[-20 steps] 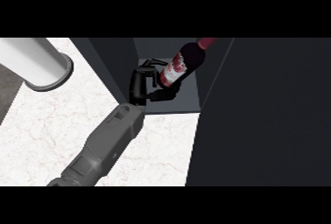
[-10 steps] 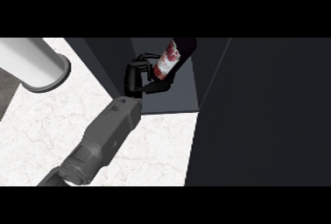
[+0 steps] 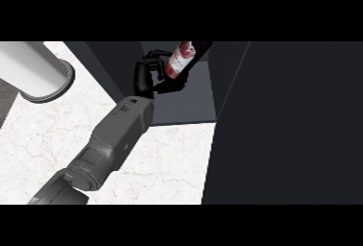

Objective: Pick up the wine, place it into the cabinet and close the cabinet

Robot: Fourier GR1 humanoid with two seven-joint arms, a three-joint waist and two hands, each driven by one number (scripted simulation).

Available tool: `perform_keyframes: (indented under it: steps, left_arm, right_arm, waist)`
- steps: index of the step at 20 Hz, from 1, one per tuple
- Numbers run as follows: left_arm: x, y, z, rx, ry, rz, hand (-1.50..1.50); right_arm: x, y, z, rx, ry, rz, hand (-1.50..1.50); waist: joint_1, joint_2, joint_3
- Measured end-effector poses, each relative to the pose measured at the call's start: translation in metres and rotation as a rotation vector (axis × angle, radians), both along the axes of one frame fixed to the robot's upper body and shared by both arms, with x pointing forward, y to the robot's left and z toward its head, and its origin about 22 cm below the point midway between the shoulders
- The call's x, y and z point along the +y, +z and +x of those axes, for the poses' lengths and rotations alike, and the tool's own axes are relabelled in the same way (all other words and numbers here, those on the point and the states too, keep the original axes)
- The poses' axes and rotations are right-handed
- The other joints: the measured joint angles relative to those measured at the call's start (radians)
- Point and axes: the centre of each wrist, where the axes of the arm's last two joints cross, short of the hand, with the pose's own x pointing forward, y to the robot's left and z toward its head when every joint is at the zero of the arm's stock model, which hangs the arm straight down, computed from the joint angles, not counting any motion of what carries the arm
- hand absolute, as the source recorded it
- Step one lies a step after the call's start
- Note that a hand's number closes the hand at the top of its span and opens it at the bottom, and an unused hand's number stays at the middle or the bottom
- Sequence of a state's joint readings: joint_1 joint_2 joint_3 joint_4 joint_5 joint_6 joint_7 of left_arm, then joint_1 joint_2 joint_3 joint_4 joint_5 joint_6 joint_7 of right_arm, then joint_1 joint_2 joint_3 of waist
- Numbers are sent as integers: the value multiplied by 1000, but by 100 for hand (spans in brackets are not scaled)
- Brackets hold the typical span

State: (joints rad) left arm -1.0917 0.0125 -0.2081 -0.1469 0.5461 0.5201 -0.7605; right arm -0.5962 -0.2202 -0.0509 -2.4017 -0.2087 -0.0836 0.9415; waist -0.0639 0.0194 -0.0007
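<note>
The wine bottle is dark with a red and white label. It leans with its neck toward the upper right, inside the open cabinet, above the grey shelf. My left hand is shut on the bottle's lower part, fingers curled round it from the left. The grey forearm runs up from the lower left to the cabinet's mouth. The bottle's top is cut off at the view's upper edge. My right hand does not show.
The open cabinet door is a large dark panel filling the right side. A white cylinder lies at the upper left on the white marble counter.
My left hand has carried the bottle up and slightly left, deeper into the cabinet. The forearm has stretched farther forward. The bottle stands a little more upright.
</note>
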Motion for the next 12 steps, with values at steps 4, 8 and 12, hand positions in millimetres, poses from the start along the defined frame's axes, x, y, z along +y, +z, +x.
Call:
perform_keyframes:
  steps: [4, 8, 12]
  left_arm:
    - [3, 3, 4, 13, 29, 56, 150]
    - [7, 3, 4, 40, 47, 70, 150]
    - [10, 2, 5, 61, 75, 93, 150]
  right_arm:
    - [2, -3, 1, -2, 13, 1, -150]
    - [5, -2, 1, -9, 30, 3, -150]
    - [5, 0, 1, -21, 33, 1, -150]
  waist:
    - [-7, 5, 0]
    - [-15, 8, -1]
    - [-24, 12, 0]
